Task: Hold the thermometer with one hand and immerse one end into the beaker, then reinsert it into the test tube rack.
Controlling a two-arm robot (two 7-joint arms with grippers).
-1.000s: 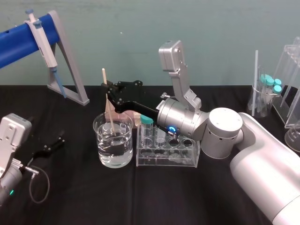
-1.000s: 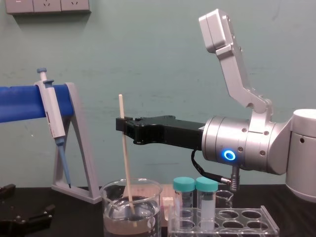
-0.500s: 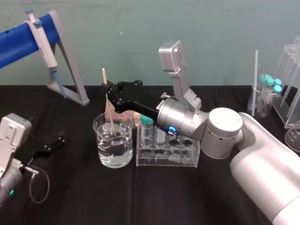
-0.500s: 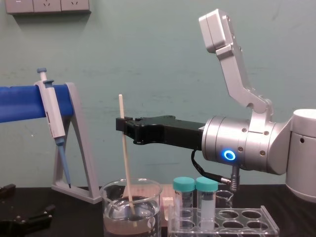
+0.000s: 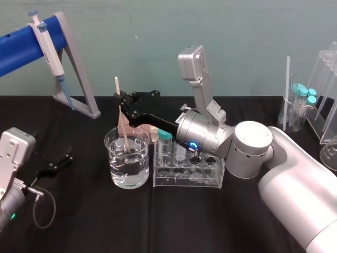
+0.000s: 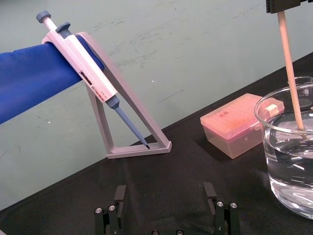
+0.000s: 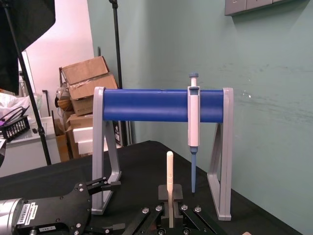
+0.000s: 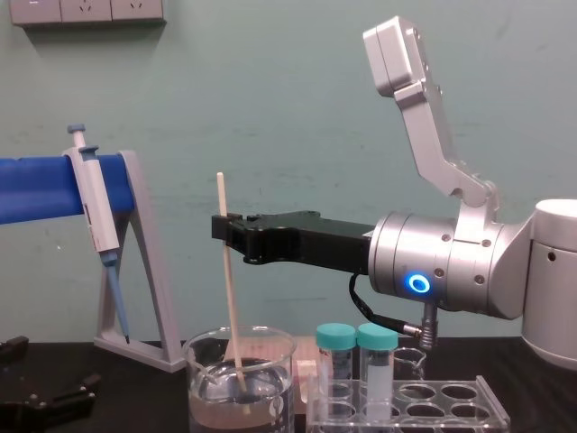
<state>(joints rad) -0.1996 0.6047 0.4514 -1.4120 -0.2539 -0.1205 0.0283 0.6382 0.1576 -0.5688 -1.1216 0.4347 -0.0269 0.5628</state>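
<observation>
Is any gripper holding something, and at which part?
The right gripper holds the thermometer near its upper end, over the beaker. The left gripper, open, low on the left, holds nothing.

Right gripper point(image 8: 223, 228) is clamping the thermometer point(image 8: 232, 289) a little below its top end and holding it near-upright, slightly tilted. The cream-white rod's lower end is sitting in the liquid of the beaker point(image 5: 118, 176), which is wide clear glass, about half full. The test tube rack point(image 5: 184, 181) is standing just beside the beaker on its right, carrying two teal-capped tubes.
</observation>
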